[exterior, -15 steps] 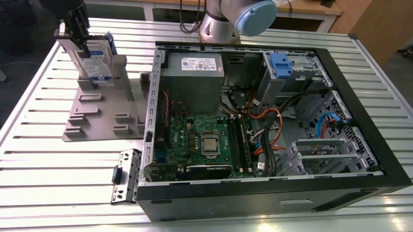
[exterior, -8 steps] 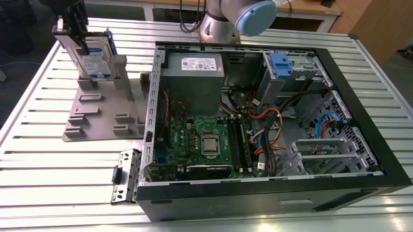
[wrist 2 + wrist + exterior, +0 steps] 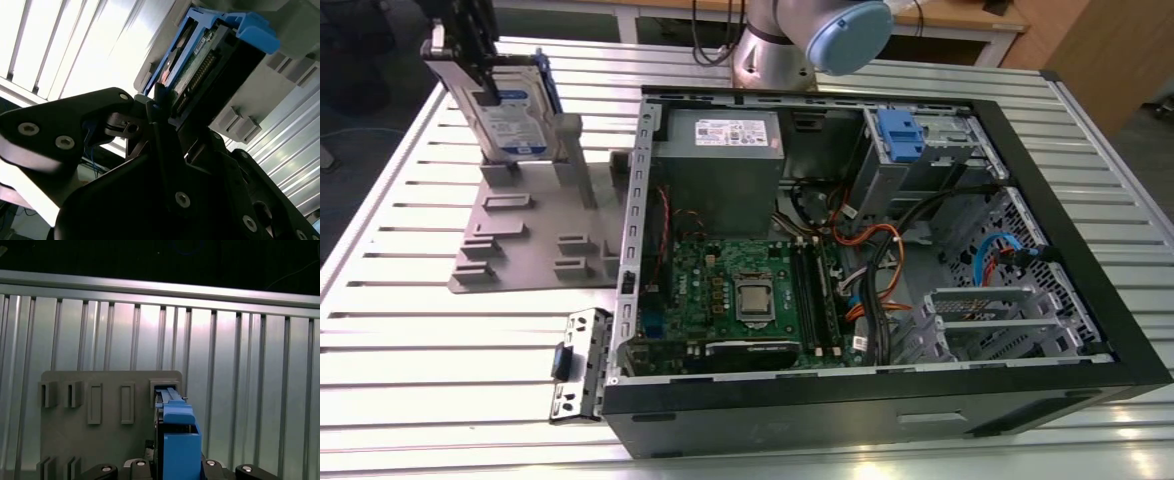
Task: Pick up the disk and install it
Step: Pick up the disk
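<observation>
One disk (image 3: 520,115) stands on edge in the upper left of the exterior view. Its long axis is vertical and its white-and-blue labelled face is turned toward the camera. It is flat silver metal framed by a glossy bright blue plastic caddy. The black gripper (image 3: 483,70) comes down from above, its fingers (image 3: 125,102) clamped on the disk's upper end. The lower end meets the slotted posts of a matte grey holder plate (image 3: 520,240); whether it sits in a slot I cannot tell. The plate lies on a ribbed aluminium table (image 3: 400,330). Just beside it, toward the exterior view's right, is an open computer case (image 3: 1067,250) holding a grey power supply (image 3: 718,170), a green motherboard (image 3: 734,290) and loose cables. A small bracket (image 3: 583,365) lies near the case's lower left corner.
</observation>
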